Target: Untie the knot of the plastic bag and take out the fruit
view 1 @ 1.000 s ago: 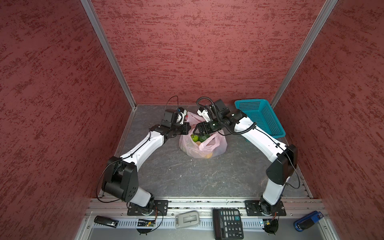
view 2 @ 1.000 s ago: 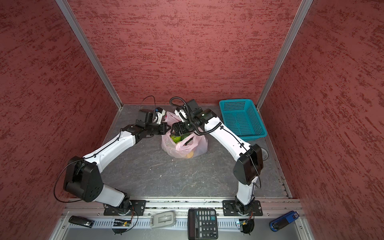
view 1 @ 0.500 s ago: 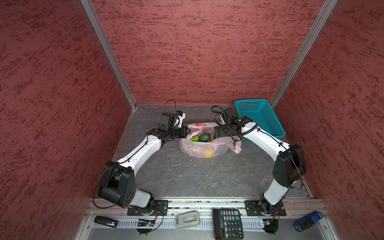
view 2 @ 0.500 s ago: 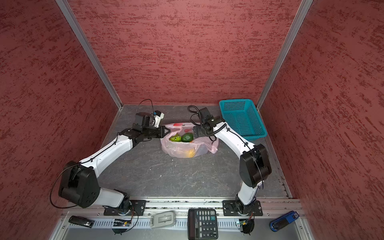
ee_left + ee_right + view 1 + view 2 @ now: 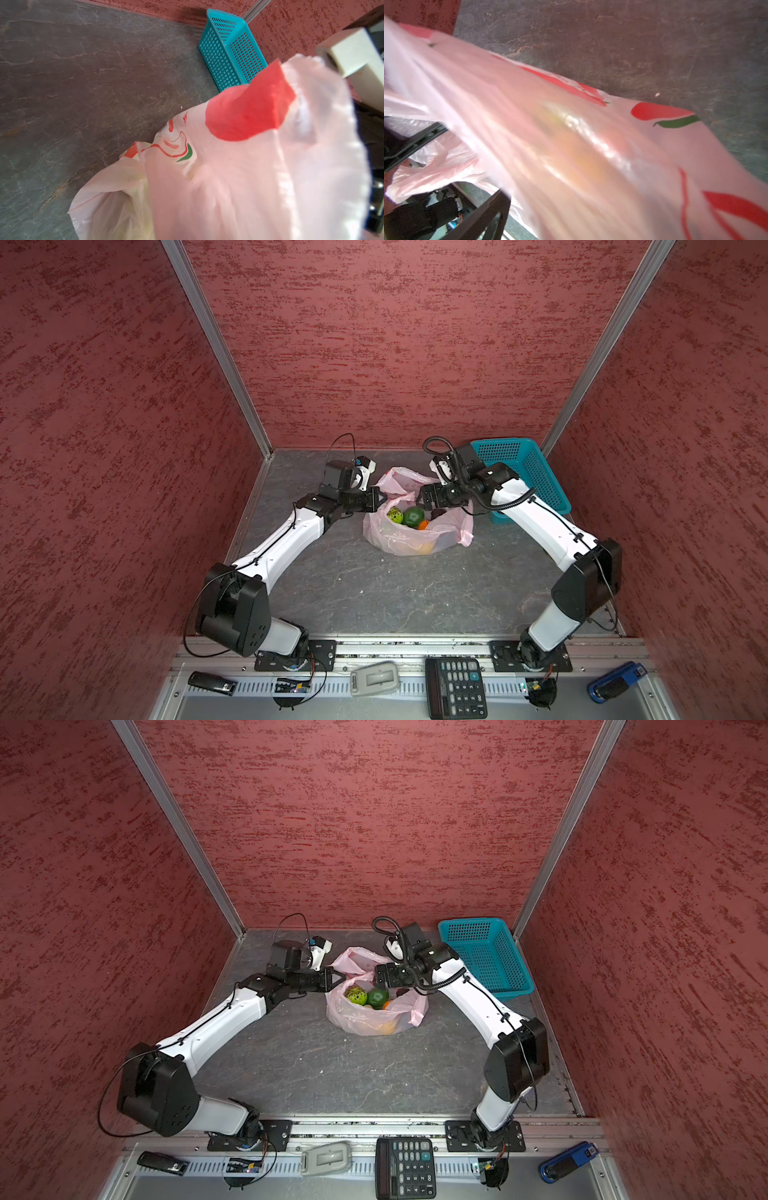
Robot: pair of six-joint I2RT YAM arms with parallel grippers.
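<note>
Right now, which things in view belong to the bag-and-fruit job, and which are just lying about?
Job: plastic bag, fruit inside it, left gripper pinching its rim, right gripper.
Lying about: teal basket (maybe drop-off), calculator, grey case, black device, blue device.

A thin, pale-pink, see-through plastic bag (image 5: 415, 537) with red print sits on the grey floor (image 5: 374, 593), its top open. Inside lie small round toy fruits: a light-green one (image 5: 394, 515), a dark-green one (image 5: 414, 516), an orange one (image 5: 422, 525) and a dark-brown one (image 5: 437, 513).
</note>
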